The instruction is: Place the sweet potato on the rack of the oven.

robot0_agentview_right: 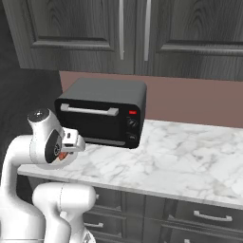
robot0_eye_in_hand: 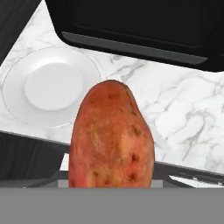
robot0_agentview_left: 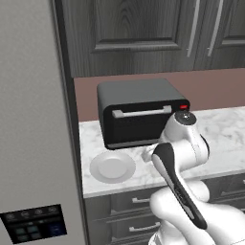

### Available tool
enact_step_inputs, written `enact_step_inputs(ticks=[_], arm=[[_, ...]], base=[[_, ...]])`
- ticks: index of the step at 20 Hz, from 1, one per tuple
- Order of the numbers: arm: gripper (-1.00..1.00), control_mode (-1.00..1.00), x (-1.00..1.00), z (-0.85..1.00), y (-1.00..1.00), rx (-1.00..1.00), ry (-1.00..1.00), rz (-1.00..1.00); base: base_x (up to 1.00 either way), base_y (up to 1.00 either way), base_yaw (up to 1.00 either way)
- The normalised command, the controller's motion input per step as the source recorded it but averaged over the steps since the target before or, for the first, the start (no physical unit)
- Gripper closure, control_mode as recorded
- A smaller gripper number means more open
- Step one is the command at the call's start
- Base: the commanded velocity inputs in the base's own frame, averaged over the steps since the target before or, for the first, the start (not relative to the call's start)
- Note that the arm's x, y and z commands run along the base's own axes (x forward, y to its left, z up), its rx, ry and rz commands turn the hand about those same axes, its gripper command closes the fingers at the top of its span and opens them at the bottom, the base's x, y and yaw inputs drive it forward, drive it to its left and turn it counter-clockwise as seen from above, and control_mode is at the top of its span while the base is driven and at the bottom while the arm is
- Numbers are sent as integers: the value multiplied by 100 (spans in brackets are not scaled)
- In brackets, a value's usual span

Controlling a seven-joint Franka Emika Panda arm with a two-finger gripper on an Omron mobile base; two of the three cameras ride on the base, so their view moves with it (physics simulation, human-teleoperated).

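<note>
The sweet potato [robot0_eye_in_hand: 111,138], orange-red with dark pits, stands upright and large in the hand view, hiding both fingertips. My gripper [robot0_agentview_right: 71,141] is shut on it, held over the marble counter's front edge just in front of the toaster oven. A sliver of the sweet potato [robot0_agentview_right: 62,154] shows beside the wrist in the right base view. The refrigerator's black control strip [robot0_agentview_left: 33,222], with round icons and square buttons, sits at the lower left of the left base view, set in a tall steel front [robot0_agentview_left: 28,119]. The rack is out of view.
A black countertop toaster oven [robot0_agentview_left: 141,112] with a red light stands at the counter's left end, its door shut. A white plate [robot0_agentview_left: 112,167] lies in front of it on the marble counter [robot0_agentview_right: 180,156]. Dark cabinets hang above and drawers run below.
</note>
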Motion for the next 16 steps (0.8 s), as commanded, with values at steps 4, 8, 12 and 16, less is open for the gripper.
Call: enact_step_inputs(ticks=[4, 8, 12, 16], arm=[[100, -100, -46, 36, -27, 0, -6, -17], [100, -100, -18, 2, -38, 0, 0, -5], [100, -100, -4, -19, -5, 0, 0, 0], [100, -100, 0, -4, 0, 0, -4, 0]], base=[[0, 0, 0], [0, 0, 0], [0, 0, 0], [0, 0, 0]])
